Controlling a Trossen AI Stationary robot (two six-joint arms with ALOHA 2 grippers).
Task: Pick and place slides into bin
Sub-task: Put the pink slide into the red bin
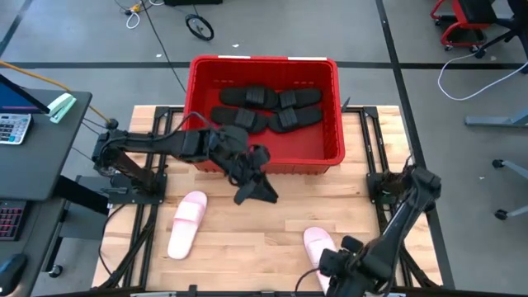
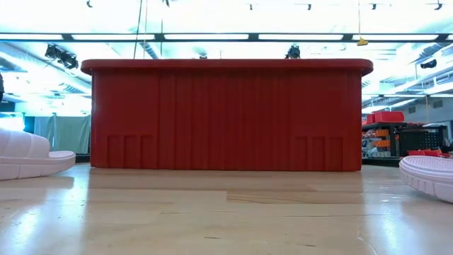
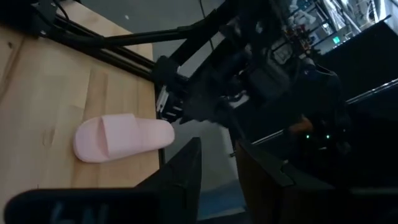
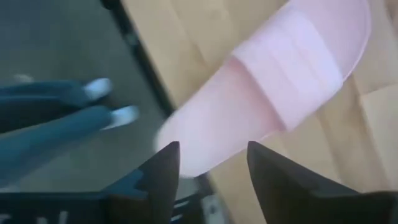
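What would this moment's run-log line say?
left gripper: near bin front, grip unclear | right gripper: fingers open over pink slide | bin: black slides inside | other pink slide: on table

table (image 1: 272,231): pale wood | calculator (image 1: 11,128): left desk | red chair (image 1: 466,21): far right

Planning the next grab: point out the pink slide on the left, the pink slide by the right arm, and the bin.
left pink slide (image 1: 186,223), high view, on its strap.
right pink slide (image 4: 292,62), right wrist view, on its strap.
bin (image 1: 195,99), high view, on its left rim.
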